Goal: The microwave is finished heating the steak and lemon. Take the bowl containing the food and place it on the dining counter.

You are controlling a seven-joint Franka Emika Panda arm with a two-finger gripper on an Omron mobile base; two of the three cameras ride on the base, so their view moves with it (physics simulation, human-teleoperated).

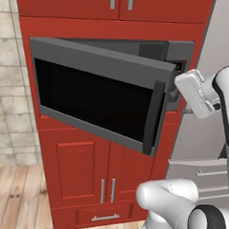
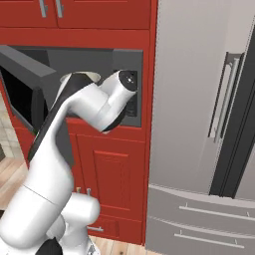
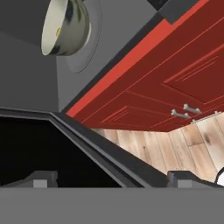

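Dark finger tips rise at the bottom corners of the hand view, set wide apart: the fingers (image 3: 111, 180) stand fully open and hold nothing, touching nothing that shows. Between them lies the black glass of the microwave (image 1: 103, 94) door, which is swung open, its thick black handle near the free edge. Beyond the door's grey rim, inside the grey cavity, sits the bowl (image 3: 65, 27), near the round turntable plate; it looks tilted because the hand is rolled. Its pale cream inside faces the camera, with a small yellow speck of lemon (image 3: 57, 31) near the rim; the steak cannot be made out. In the right base view the arm's white wrist hangs in front of the cavity opening. Red cabinets (image 1: 91, 170) with silver handles surround the microwave, a grey fridge (image 2: 199, 124) stands to their right, and the floor (image 1: 13, 199) is pale wood.
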